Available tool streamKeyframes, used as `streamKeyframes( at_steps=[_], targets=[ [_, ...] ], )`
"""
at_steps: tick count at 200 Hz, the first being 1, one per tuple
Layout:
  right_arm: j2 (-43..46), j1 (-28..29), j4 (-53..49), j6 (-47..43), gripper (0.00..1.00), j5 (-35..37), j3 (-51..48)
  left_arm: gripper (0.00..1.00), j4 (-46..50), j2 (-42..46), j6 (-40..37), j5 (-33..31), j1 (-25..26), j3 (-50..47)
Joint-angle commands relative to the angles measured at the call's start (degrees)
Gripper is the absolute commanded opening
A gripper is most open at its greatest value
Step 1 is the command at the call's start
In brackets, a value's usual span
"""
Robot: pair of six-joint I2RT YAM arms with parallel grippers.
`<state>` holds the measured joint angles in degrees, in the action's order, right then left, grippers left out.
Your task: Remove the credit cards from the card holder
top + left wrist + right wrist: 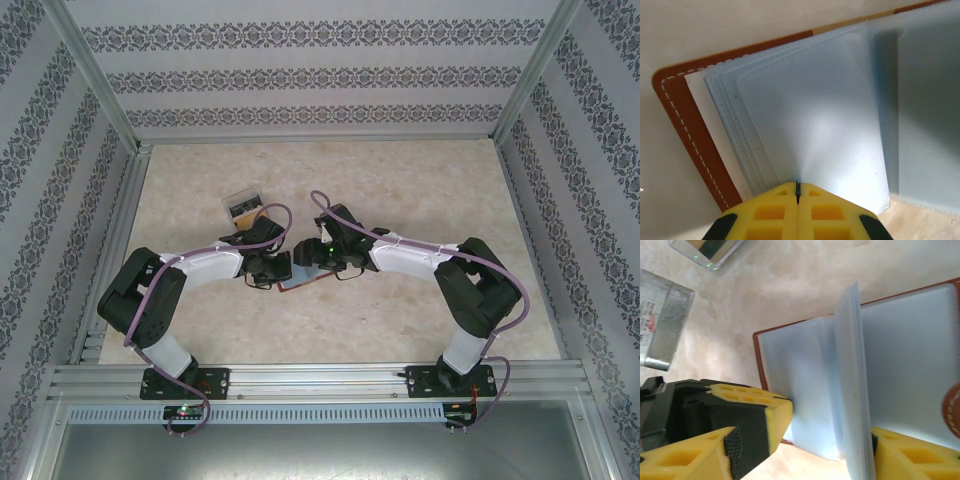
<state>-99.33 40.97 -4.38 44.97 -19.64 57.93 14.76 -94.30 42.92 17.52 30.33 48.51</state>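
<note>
Top external: the left gripper [275,270] and the right gripper [325,262] meet nose to nose. The brown card holder [300,284] lies open right under them on the table [430,200].

Left wrist: the left gripper's yellow fingers [770,215] are squeezed tight together. Their tips touch the blue pages [815,125] just ahead.

Right wrist: the right gripper's jaws are wide apart. Some blue pages stand up between them, close to the right finger.

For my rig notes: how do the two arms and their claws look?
The left arm and right arm have black joints, white middle sleeves and a looping purple cable each. The left claw and right claw have yellow fingers with square moulded pockets; the right shows a black textured pad.
</note>
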Motion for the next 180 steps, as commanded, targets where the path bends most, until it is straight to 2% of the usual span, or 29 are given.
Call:
streamKeyframes(
  at_steps=[1,49,101,180],
  targets=[
    [0.8,-0.4,3.5,2.5,0.67,-2.8,-1.0,0.00,3.0,-1.7,-0.5,-1.7,0.6,0.1],
    [-1.3,-0.5,10.3,6.9,0.67,-7.5,-2.1,0.00,4.0,-0.5,-0.4,-2.8,0.5,0.1],
    [-5.2,-0.2,16.4,11.1,0.62,-11.8,-2.3,0.00,5.9,4.7,0.2,-4.8,-1.5,-1.3],
    [-6.0,-0.7,18.6,12.4,0.58,-11.7,-3.4,0.00,9.1,13.6,1.5,-7.3,-5.6,-3.6]
  ],
)
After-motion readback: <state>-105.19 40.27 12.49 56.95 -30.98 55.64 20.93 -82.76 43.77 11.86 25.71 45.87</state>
